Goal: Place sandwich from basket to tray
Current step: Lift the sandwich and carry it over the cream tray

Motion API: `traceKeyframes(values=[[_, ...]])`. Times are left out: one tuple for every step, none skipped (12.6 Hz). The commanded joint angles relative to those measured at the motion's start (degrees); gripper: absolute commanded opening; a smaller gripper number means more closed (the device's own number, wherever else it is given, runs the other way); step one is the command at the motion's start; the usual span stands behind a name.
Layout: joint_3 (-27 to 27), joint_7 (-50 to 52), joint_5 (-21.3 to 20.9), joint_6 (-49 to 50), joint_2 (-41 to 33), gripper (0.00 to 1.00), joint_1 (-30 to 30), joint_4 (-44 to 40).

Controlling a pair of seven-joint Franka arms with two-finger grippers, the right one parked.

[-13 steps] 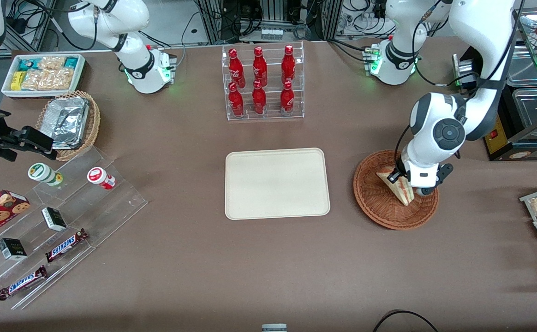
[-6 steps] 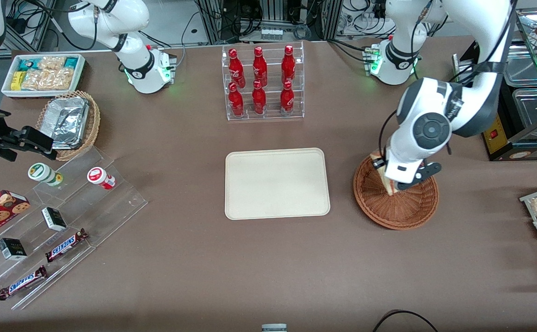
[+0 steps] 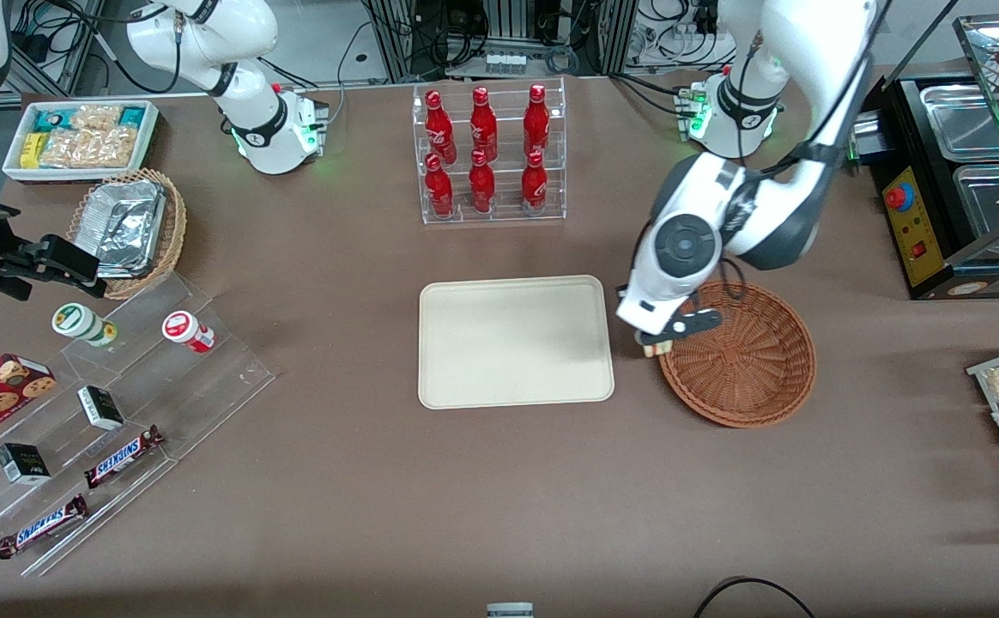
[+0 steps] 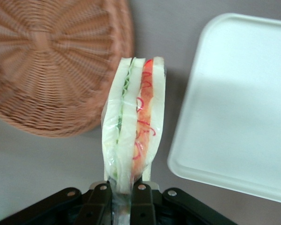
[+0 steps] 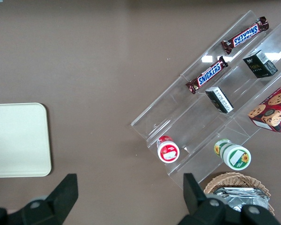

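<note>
My left gripper (image 3: 656, 342) is shut on the sandwich (image 4: 133, 122), a wrapped wedge of white bread with green and red filling. It holds the sandwich in the air over the strip of table between the basket (image 3: 740, 354) and the tray (image 3: 515, 340). In the front view only a small bit of the sandwich (image 3: 656, 348) shows under the wrist. In the left wrist view the fingers (image 4: 99, 201) pinch the sandwich's narrow end, with the basket (image 4: 51, 65) on one side and the tray (image 4: 239, 103) on the other. The basket is empty.
A clear rack of red bottles (image 3: 487, 154) stands farther from the front camera than the tray. A clear stepped shelf with snack bars and jars (image 3: 105, 412), a lighter wicker basket with foil trays (image 3: 126, 227) and a white bin of snack packets (image 3: 79, 137) lie toward the parked arm's end.
My left gripper has lifted the sandwich out of the basket and carried it toward the tray. The basket is now empty.
</note>
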State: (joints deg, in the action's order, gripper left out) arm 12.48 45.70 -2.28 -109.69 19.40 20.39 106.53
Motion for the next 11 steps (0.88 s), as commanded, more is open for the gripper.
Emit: traceKeyframes(values=[[-0.62,2.53,0.70,-2.35,6.24,0.08,4.21,-6.33],[-0.62,4.72,1.05,-5.41,7.92,0.08,5.61,-6.86],[-0.62,6.92,1.14,-9.19,9.33,0.08,7.89,-7.04],[-0.62,9.55,0.97,-11.92,10.47,0.08,9.48,-7.22],[-0.70,11.84,0.62,-13.78,11.53,0.08,10.80,-7.91],[-0.71,13.78,0.35,-14.32,13.02,0.08,12.03,-9.57],[-0.71,15.10,0.35,-14.32,14.25,0.08,12.91,-11.24],[-0.71,15.81,0.26,-14.32,14.87,0.08,13.10,-12.39],[-0.71,16.08,0.35,-14.32,15.40,0.08,13.45,-13.27],[-0.71,16.17,0.44,-14.32,15.67,0.08,13.54,-13.89],[-0.71,16.69,0.44,-14.32,16.10,0.08,14.32,-13.98]])
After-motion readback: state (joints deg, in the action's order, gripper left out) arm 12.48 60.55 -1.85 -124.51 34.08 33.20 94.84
